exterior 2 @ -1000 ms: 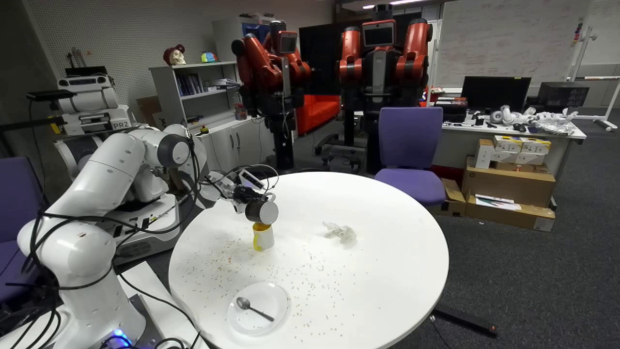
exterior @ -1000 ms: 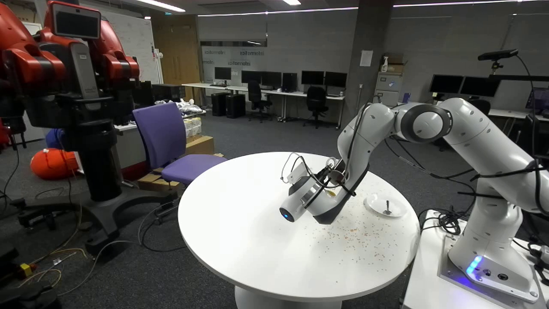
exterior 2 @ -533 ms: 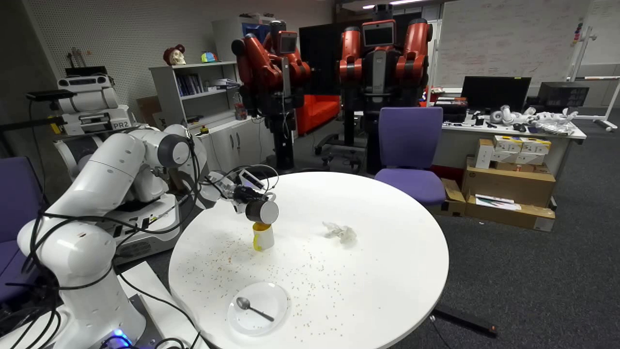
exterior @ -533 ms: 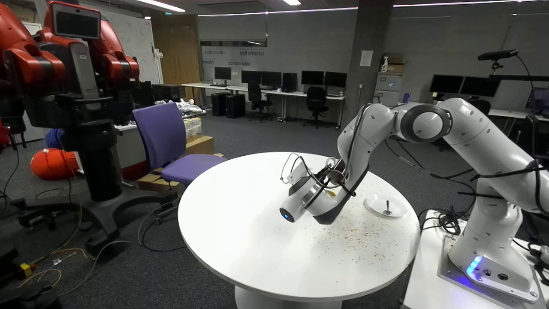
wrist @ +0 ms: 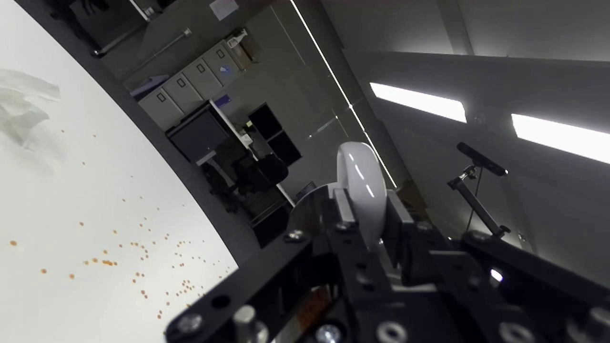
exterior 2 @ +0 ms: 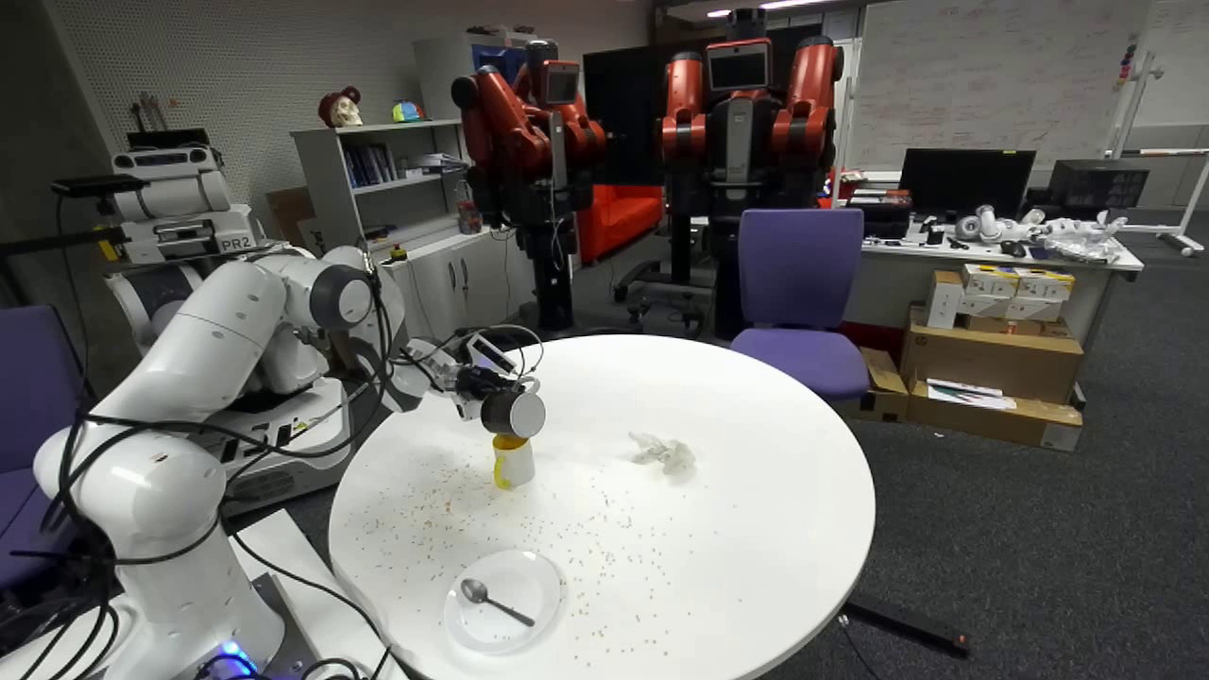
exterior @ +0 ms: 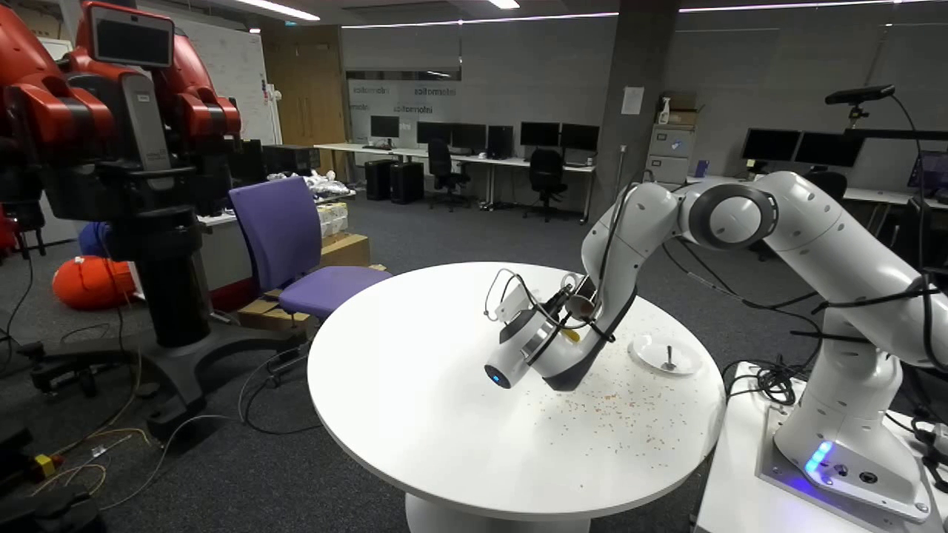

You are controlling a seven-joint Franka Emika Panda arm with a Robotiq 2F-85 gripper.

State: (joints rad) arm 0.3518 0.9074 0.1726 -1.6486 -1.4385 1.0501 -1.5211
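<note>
My gripper [wrist: 371, 206] is shut on the white handle [wrist: 361, 178] of a dark mug. The mug's dark body [wrist: 307, 216] shows beside the left finger in the wrist view. In an exterior view the held mug [exterior 2: 513, 414] is tipped on its side, its light round end towards the camera. It also shows in an exterior view [exterior: 580, 306], partly behind cables. A white mug with a yellow inside and handle [exterior 2: 516, 465] stands upright on the table, just below the held mug. Only a yellow bit of it [exterior: 571, 335] shows behind the arm in an exterior view.
The round white table [exterior 2: 756, 529] carries scattered small orange-brown bits. A white plate [exterior 2: 543, 576] with a spoon [exterior 2: 496, 602] lies near its edge. A crumpled translucent bag [exterior 2: 664, 455] lies near the middle. A purple chair [exterior 2: 801, 293] stands at the table's edge.
The arm and the held mug have shifted very slightly, the wrist a little downward in an exterior view. The handle is still gripped. The things on the table have not moved.
</note>
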